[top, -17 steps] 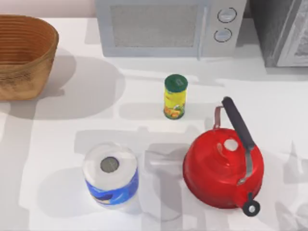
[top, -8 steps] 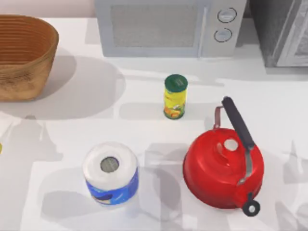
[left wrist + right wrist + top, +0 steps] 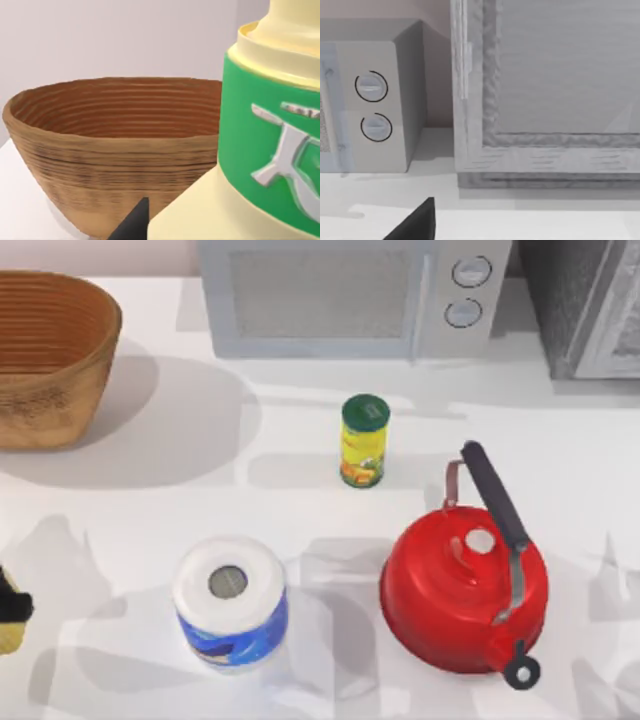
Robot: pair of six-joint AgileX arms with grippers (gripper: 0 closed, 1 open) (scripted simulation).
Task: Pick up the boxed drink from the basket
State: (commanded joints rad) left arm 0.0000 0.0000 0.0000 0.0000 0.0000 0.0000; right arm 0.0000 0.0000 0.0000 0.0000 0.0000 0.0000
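The boxed drink (image 3: 260,150) looms close in the left wrist view, pale cream with a green band and a white mark. My left gripper (image 3: 8,612) is shut on it at the table's left edge, in front of the basket; one dark fingertip (image 3: 134,225) shows beside the carton. In the top view a sliver of the boxed drink (image 3: 8,638) peeks out under the black gripper. The woven brown basket (image 3: 45,360) stands at the back left, apart from the carton, and its ribbed wall (image 3: 100,165) rises behind the drink. My right gripper (image 3: 415,222) is parked facing the back right.
A paper roll (image 3: 230,600) stands front left of centre, a red kettle (image 3: 465,590) front right, a yellow can with a green lid (image 3: 363,440) mid-table. A microwave (image 3: 340,295) and a grey cabinet (image 3: 590,305) line the back edge.
My left gripper with the drink has come further into the top view at the left edge, moving toward the front of the table. Its shadows shifted with it. Nothing else moved.
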